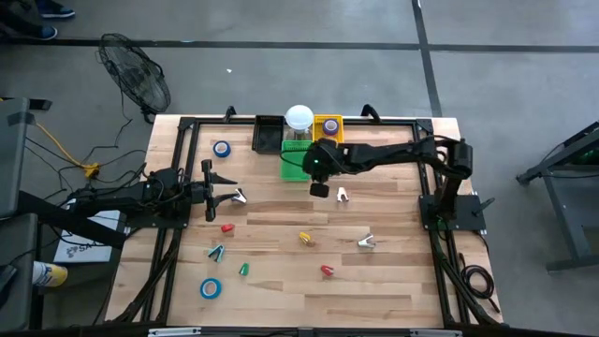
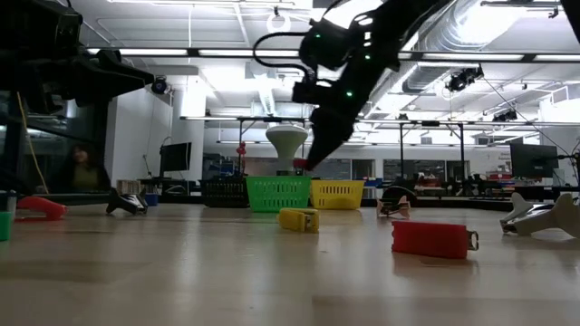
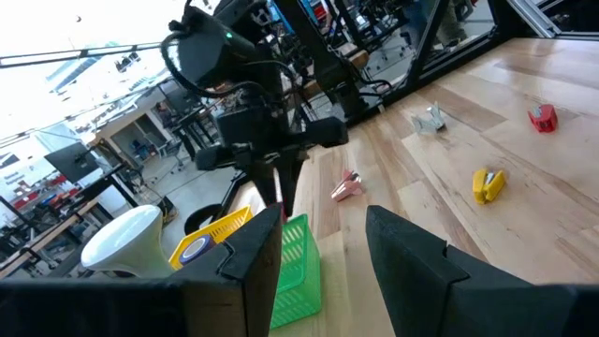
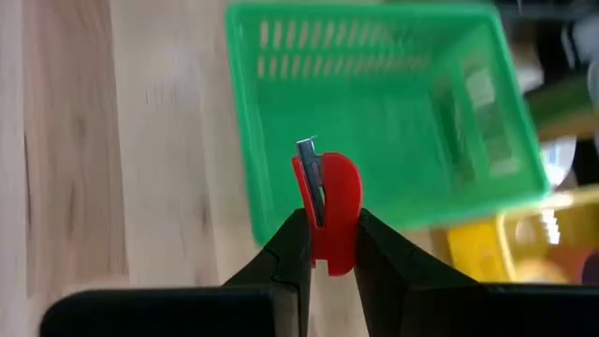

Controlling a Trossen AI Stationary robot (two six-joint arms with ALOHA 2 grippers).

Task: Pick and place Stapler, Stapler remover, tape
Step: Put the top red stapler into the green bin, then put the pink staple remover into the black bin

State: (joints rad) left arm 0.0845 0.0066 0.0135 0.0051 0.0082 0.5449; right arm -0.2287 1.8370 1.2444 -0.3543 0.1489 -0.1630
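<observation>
The red stapler could miss the green basket (image 4: 393, 122) if released too soon, because it hung just beside the basket's near wall. The right gripper (image 4: 327, 245) was narrow, clamped on it. The left gripper (image 3: 323, 257) waited half open, well apart from the basket.

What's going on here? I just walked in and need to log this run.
The right end effector is shut on a red stapler and holds it above the green basket at the table's far edge. The left end effector waits open over the table's left side. Other staplers, removers and tape rolls lie scattered on the table; a yellow basket holds one tape.
</observation>
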